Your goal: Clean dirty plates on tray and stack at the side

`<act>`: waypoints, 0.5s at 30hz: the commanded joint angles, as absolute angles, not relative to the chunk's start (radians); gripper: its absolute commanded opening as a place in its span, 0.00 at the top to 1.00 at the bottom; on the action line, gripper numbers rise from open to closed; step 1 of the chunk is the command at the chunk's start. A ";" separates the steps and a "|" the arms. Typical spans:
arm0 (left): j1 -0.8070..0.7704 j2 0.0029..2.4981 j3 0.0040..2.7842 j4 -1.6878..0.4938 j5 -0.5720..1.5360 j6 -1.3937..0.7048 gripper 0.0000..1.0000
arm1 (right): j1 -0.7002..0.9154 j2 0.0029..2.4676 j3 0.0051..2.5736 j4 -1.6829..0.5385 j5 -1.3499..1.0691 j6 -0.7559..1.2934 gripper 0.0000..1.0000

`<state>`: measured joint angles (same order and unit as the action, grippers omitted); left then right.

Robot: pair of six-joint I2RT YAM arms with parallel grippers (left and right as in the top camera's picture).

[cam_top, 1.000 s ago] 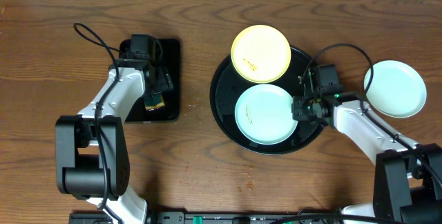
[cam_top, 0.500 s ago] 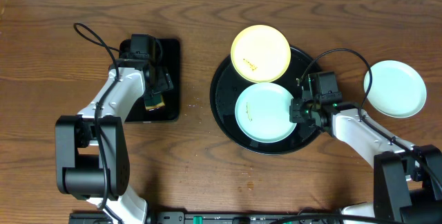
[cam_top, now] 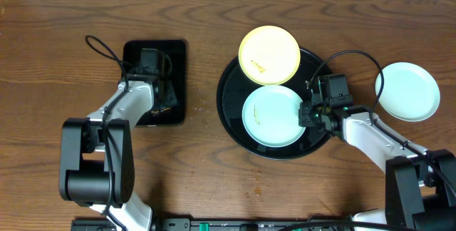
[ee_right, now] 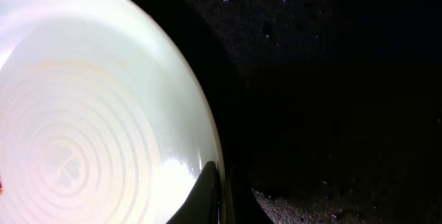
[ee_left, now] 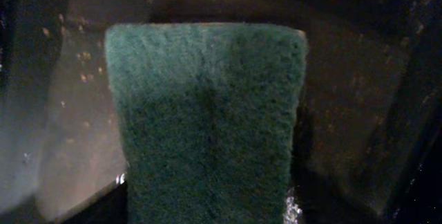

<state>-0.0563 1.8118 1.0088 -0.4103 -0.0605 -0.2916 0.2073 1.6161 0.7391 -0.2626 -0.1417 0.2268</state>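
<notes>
yel plate (cam_top: 268, 54) brn specks | mint plate (cam_top: 273, 117) brn speck | side plate (cam_top: 407, 91) mint | tray (cam_top: 226, 106) blk | sponge (ee_left: 207, 120) dk grn

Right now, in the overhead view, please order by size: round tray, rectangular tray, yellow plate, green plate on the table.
1. Round tray
2. Rectangular tray
3. Yellow plate and green plate on the table: they look about the same size, so I do not rank them.

Left pincer (cam_top: 162, 100) points down, elbow bent; right pincer (cam_top: 307, 114) reaches leftward, clamped closed.
</notes>
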 commanded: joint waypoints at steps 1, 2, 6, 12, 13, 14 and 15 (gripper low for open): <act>-0.056 1.818 0.966 -0.382 -0.090 -0.285 0.69 | 0.216 1.621 0.720 -0.261 -0.139 0.223 0.99; -0.056 1.818 0.964 -0.379 -0.090 -0.285 0.74 | 0.216 1.621 0.720 -0.261 -0.139 0.223 0.99; -0.056 1.817 0.965 -0.375 -0.090 -0.285 0.30 | 0.216 1.621 0.720 -0.261 -0.139 0.223 0.99; -0.056 1.817 0.965 -0.321 -0.099 -0.283 0.41 | 0.216 1.621 0.720 -0.260 -0.140 0.224 0.99; -0.056 1.817 0.965 -0.294 -0.098 -0.281 0.39 | 0.216 1.621 0.720 -0.261 -0.140 0.224 0.99; -0.056 1.817 0.965 -0.273 -0.098 -0.281 0.36 | 0.216 1.621 0.720 -0.261 -0.139 0.223 0.98; -0.056 1.817 0.965 -0.257 -0.098 -0.281 0.37 | 0.216 1.621 0.720 -0.261 -0.139 0.223 0.98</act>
<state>-0.0559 1.8069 0.9794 -0.2829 -0.0818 -0.2874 0.2073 1.6165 0.7383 -0.2604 -0.1417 0.2268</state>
